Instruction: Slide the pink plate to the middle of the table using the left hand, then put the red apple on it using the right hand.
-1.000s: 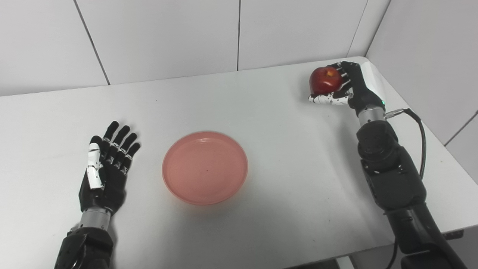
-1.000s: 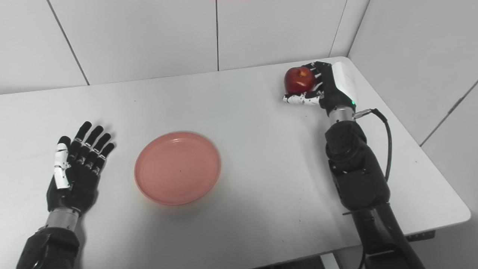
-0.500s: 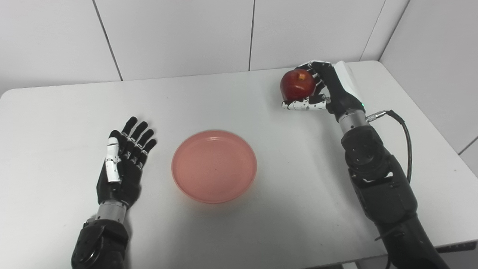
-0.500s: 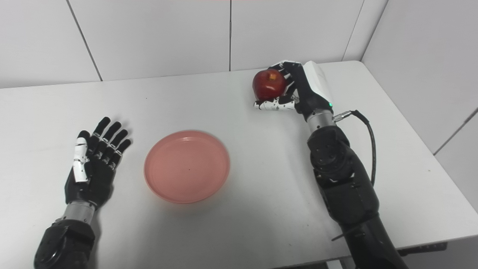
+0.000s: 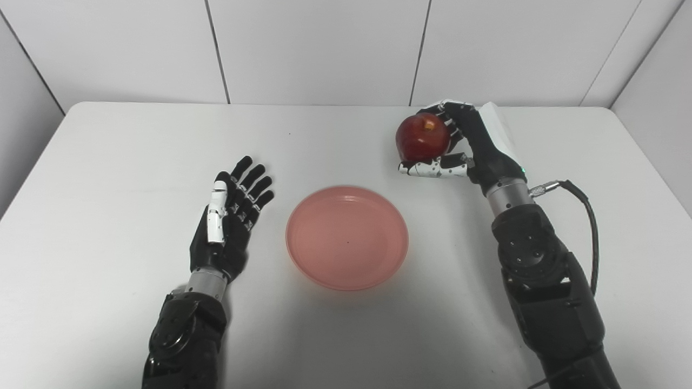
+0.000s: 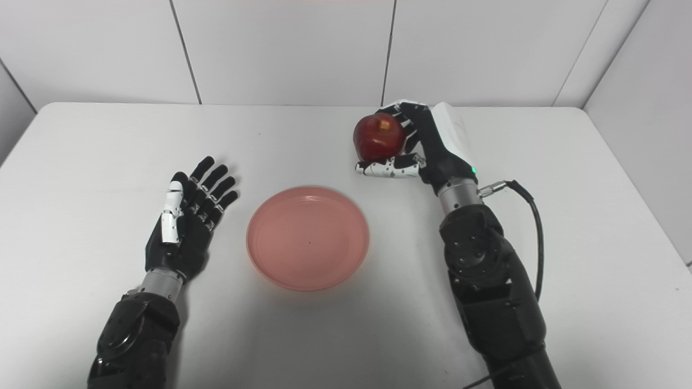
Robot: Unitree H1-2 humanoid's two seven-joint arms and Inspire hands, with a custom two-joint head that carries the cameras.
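Note:
The pink plate (image 5: 346, 237) lies flat near the middle of the white table (image 5: 108, 162), with nothing on it. A red apple (image 5: 423, 137) is held above the table, behind and to the right of the plate, with my right hand (image 5: 466, 145) shut on it, thumb under the fruit. My left hand (image 5: 229, 221) rests open on the table just left of the plate, fingers spread, apart from the rim. In the right eye view the apple (image 6: 379, 137) and the plate (image 6: 307, 238) appear the same way.
White wall panels (image 5: 324, 48) close off the table's far edge, and a side wall (image 5: 659, 65) stands at the right. A black cable (image 5: 586, 216) loops out from my right wrist over the table.
The camera has swung left, shifting the whole picture. Allowing for that, my right hand has carried the apple left, closer to the plate. The left hand and plate have stayed put.

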